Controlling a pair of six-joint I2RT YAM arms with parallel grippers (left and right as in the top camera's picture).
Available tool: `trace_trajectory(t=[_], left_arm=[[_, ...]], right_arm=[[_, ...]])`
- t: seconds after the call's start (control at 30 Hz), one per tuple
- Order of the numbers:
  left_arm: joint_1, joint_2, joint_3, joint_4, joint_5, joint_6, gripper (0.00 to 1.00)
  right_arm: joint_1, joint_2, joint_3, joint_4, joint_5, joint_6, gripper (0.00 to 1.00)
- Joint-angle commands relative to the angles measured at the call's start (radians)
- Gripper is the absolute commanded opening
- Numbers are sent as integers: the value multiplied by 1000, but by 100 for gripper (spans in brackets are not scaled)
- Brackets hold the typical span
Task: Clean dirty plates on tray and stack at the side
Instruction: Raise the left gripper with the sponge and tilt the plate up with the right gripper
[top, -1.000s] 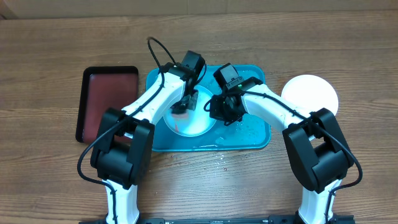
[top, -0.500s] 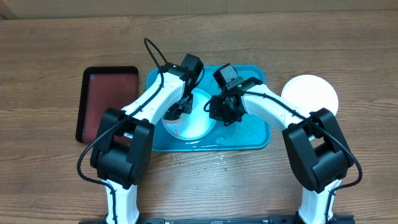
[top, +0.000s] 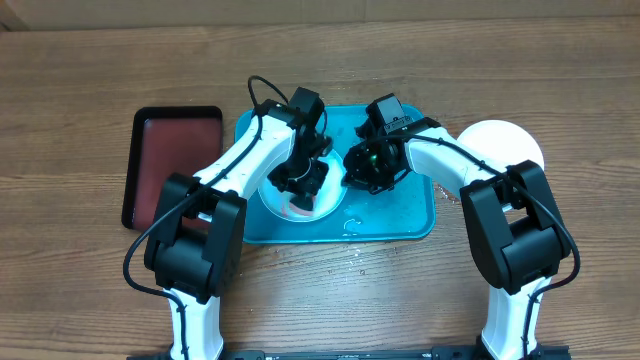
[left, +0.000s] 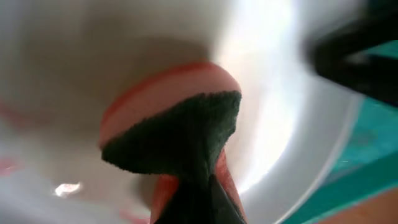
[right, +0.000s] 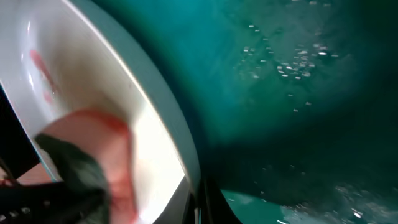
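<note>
A plate (top: 276, 196) with a white centre and light blue rim lies on the turquoise tray (top: 400, 215), red smears on it. My left gripper (top: 305, 182) is shut on a pink sponge with a dark green scrub face (left: 180, 130), pressed onto the plate's (left: 93, 56) white inside. My right gripper (top: 358, 168) is shut on the plate's right rim (right: 168, 130), which stands tilted over the wet tray (right: 298, 93). The sponge (right: 93, 143) shows beyond the rim in the right wrist view. An all-white plate (top: 505, 148) rests on the table to the right of the tray.
A black tray with a dark red inside (top: 175, 165) lies left of the turquoise tray. Water drops speckle the turquoise tray's right half and the wood just in front of it (top: 358, 255). Both arms cross over the tray.
My left gripper has swept the sponge from the plate's far left toward its middle. My right wrist has turned a little, still on the rim.
</note>
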Motion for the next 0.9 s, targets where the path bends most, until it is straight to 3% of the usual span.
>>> trace_trajectory(t=[0.0,0.23,0.37,0.6,0.83,0.87], left_arm=[[-2,-5,-2,51,51,23,4],[4,-5,-2,93,-512,-413,4],[5,-5,-2,94,-660,-541,4],[35,-8,131,-10,-599,-542,4],[104,-10,411,-204,-388,-404,4],[109,-10,435,-222,-382,-392,4]], right_arm=[[8,28,-11,11,-60,-19,4],[8,28,-11,8,-56,-19,4],[8,28,-11,8,-48,-18,4],[8,28,-11,8,-36,-18,4],[8,28,-11,35,-36,-18,4],[8,28,-11,47,-36,-18,8]])
